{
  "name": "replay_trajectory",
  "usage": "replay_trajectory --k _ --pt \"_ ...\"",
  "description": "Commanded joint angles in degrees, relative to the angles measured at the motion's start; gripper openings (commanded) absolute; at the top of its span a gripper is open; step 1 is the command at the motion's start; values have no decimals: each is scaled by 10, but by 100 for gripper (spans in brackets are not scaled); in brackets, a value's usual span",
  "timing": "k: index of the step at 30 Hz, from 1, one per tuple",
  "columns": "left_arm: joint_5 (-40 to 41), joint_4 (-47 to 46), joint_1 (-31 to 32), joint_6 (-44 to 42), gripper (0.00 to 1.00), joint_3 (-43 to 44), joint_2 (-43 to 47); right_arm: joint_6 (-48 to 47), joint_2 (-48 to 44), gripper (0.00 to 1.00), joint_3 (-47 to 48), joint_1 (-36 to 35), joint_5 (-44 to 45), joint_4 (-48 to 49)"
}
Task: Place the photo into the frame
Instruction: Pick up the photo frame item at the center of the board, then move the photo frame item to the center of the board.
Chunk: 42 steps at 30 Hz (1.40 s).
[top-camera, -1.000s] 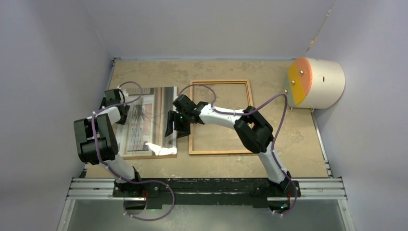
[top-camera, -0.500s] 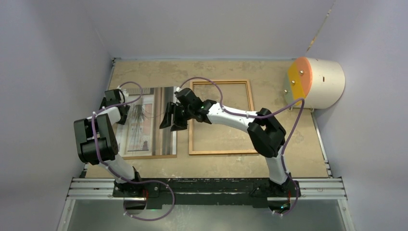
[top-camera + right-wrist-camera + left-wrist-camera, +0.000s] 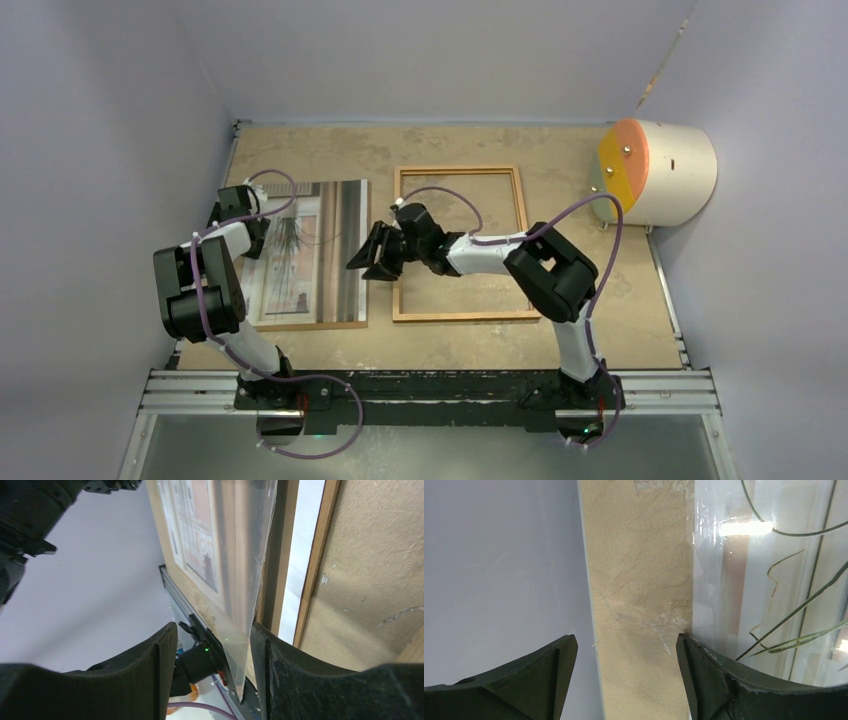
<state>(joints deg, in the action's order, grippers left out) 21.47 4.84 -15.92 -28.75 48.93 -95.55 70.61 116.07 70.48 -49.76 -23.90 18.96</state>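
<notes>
The photo (image 3: 300, 250), a spiky plant by a window, lies face up at the table's left on a brown backing board, under a clear glass pane. The orange-brown frame (image 3: 460, 316) lies empty to its right. My left gripper (image 3: 248, 240) is open at the stack's left edge; one finger (image 3: 704, 675) rests on the glass over the photo (image 3: 774, 580), the other nearer the wall. My right gripper (image 3: 366, 262) is open between stack and frame. In the right wrist view the raised pane edge (image 3: 245, 580) stands between the jaws (image 3: 212, 645), against the right finger (image 3: 285, 675), above the photo (image 3: 195, 535).
A white cylinder with an orange and yellow face (image 3: 660, 170) stands at the back right. Grey walls close in the table; the left wall (image 3: 499, 570) is close to my left gripper. The backing board's brown edge (image 3: 314, 570) runs beside the pane. A metal rail (image 3: 430, 390) lines the near edge.
My right gripper has turned and risen a little by the stack's right edge, and its jaws have narrowed. The bright glint at the pane's near corner is gone. Left arm unmoved.
</notes>
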Motion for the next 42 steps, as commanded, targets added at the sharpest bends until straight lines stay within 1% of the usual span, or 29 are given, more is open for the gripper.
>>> replay_trajectory --k 1,10,14,16,18,21,24,25,26,30,34,36,38,42 --pt "-53 54 9 2 77 -22 -6 80 -23 57 -36 1 -30 188" --pt "-58 61 10 2 77 -19 -7 102 6 57 -38 1 -39 240" --pt "-62 68 10 6 77 -12 -9 95 23 57 -19 2 -37 232" --pt "-65 74 9 7 77 -8 -8 86 30 56 -5 1 -26 210" --pt "-67 78 9 8 77 -4 -7 62 36 52 16 1 -14 170" --pt "-67 82 9 5 77 0 -5 20 41 32 43 1 -7 101" --pt "-56 90 5 -1 78 16 -1 -27 31 8 61 2 6 46" --pt "-53 97 2 -2 79 27 1 -43 24 3 66 3 11 29" --pt "-52 110 -1 -2 80 41 4 -59 17 0 71 5 14 13" --pt "-61 174 -6 -4 82 121 18 -129 -33 0 76 26 19 -50" --pt "-107 238 -4 -4 83 194 36 -179 -105 0 49 75 12 -104" --pt "-129 267 8 6 83 227 35 -214 -141 0 40 104 15 -160" --pt "-120 282 46 12 83 236 36 -254 -176 0 31 146 16 -246" --pt "-123 283 127 44 84 236 35 -330 -222 0 -14 233 -11 -369"
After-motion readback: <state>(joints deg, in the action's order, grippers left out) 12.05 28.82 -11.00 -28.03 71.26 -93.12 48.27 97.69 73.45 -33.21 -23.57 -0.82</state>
